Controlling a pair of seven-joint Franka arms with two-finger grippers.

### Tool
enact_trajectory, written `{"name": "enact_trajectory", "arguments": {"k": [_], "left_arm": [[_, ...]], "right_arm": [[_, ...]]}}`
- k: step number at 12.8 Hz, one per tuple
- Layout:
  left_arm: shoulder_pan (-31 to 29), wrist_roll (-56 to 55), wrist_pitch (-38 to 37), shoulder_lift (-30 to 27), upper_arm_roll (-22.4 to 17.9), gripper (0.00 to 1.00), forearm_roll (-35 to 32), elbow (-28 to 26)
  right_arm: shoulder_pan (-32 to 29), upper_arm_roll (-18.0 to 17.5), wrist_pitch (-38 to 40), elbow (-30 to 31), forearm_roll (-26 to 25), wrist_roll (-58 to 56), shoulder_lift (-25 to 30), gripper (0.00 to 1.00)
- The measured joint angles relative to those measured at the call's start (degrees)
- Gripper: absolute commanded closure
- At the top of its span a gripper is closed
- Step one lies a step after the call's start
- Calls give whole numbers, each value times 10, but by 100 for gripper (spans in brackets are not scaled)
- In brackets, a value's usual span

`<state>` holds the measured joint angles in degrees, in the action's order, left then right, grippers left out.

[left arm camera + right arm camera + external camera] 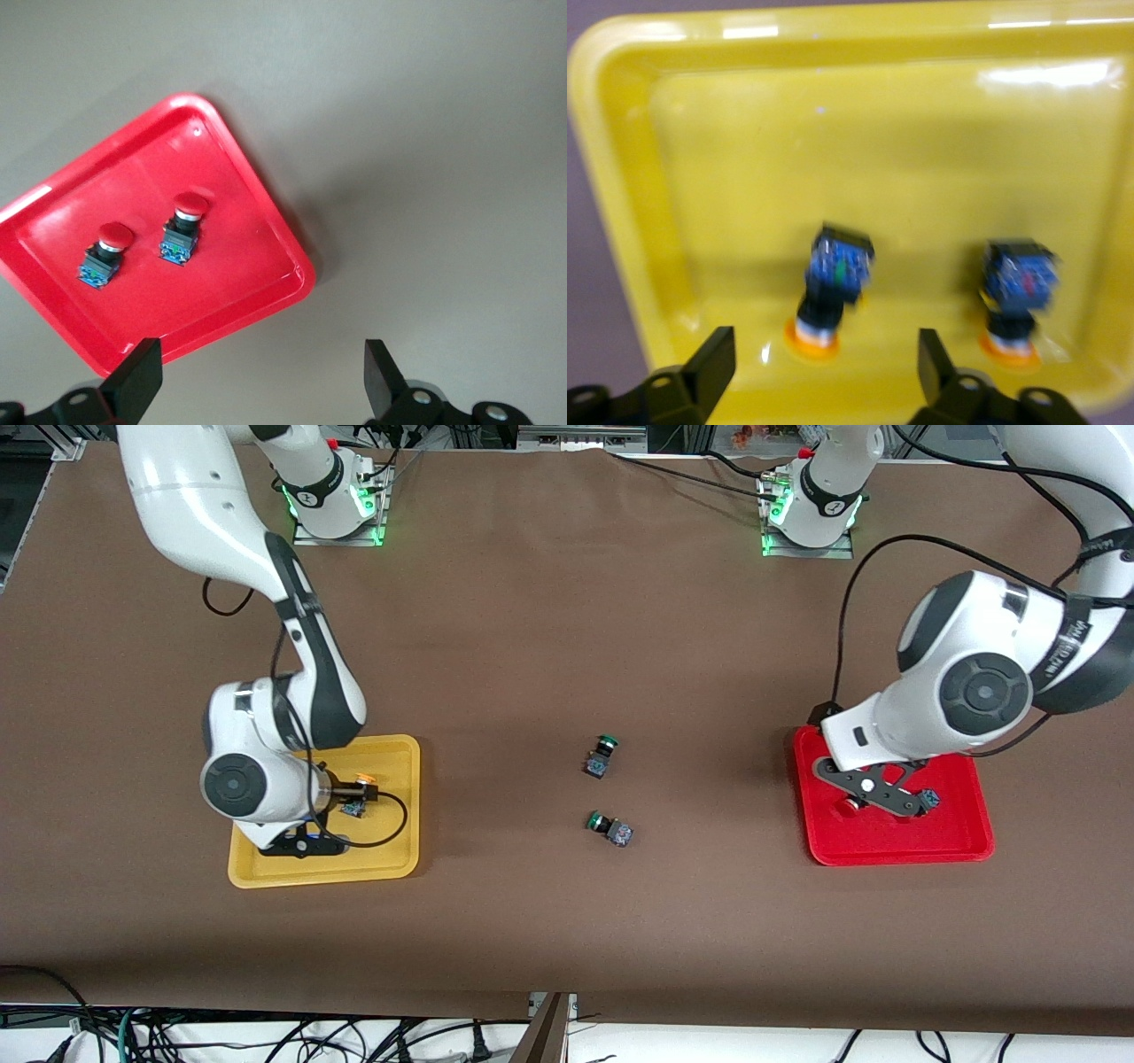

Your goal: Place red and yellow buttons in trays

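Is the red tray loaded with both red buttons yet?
Yes: two red buttons lie inside the red tray, apart, with the open left pincer above.

Glossy plastic yellow tray [620,177], glossy red tray [266,199], matt brown table cover [567,646]

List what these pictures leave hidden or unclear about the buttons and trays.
- Front view: the right arm covers part of the yellow tray; only one yellow button shows clearly.
- Front view: the left gripper hides most of both red buttons in the red tray.
- Right wrist view: yellow buttons blurred.
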<state>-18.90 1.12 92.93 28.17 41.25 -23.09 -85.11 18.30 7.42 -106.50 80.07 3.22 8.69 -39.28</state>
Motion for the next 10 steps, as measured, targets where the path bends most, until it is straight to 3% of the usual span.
{"name": "enact_trajectory", "arguments": {"k": [2, 6, 8, 10], "left_arm": [[59, -9, 4, -40, -81, 0, 40, 13], [145, -4, 12, -184, -308, 0, 220, -9], [153, -2, 17, -245, -361, 0, 248, -65], [159, -2, 34, -289, -382, 0, 253, -132]], "right_arm": [[0, 5, 96, -19, -1, -17, 51, 0], [-2, 26, 213, -29, -1, -29, 148, 0], [-2, 37, 256, -29, -1, -30, 180, 0], [-2, 43, 305, -33, -1, -30, 207, 0]]}}
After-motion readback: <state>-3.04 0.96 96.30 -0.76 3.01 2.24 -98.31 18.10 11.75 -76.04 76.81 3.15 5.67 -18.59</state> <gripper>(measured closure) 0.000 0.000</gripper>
